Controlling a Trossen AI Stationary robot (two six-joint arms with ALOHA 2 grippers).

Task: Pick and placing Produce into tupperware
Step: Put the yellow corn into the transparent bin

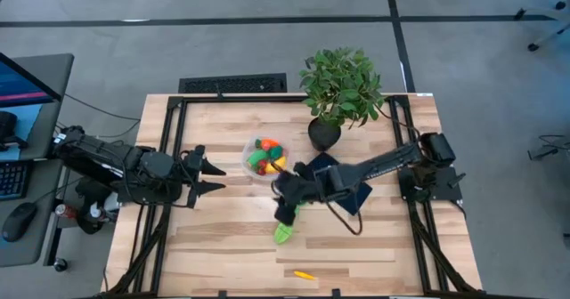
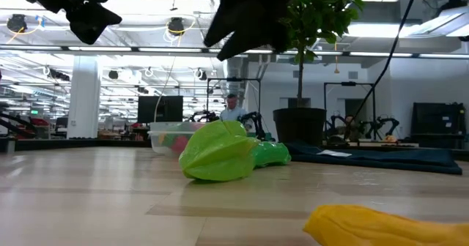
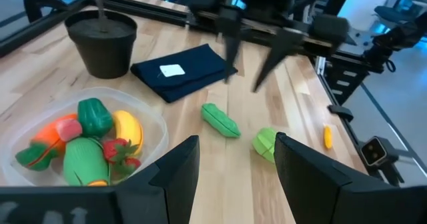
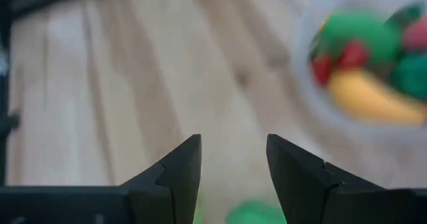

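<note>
Produce sits partly gathered in the tupperware (image 1: pixel 264 157), a clear round container just left of centre in the high view, holding a mix of orange, green, red and yellow toy pieces (image 3: pixel 87 144). Three pieces lie loose on the wood: a bright green leafy vegetable (image 1: pixel 284 233) below the container, a slim green pod (image 3: pixel 221 120) beside it, and a small yellow-orange piece (image 1: pixel 304 274) near the bottom edge of the frame, well apart from the rest.

Right gripper (image 1: pixel 287 195) hangs above the table between the container and the green vegetable, its fingers (image 4: pixel 175 171) spread apart and holding nothing. Left gripper (image 1: pixel 212 176) waits at the left of the container, its two prongs parted and empty.

A dark blue folded cloth (image 1: pixel 343 183) with a white label lies under the right arm, and a potted plant (image 1: pixel 338 90) stands at the upper centre of the table (image 1: pixel 223 246), touching the cloth's corner in the high view. The tabletop is pale wooden planks framed by black rails, standing on a grey floor. A desk with a keyboard and mouse (image 1: pixel 20 221) shows at the far left. The low view looks across the wood into a large bright room with ceiling lights, white columns and a person (image 2: pixel 232 108) far back.
</note>
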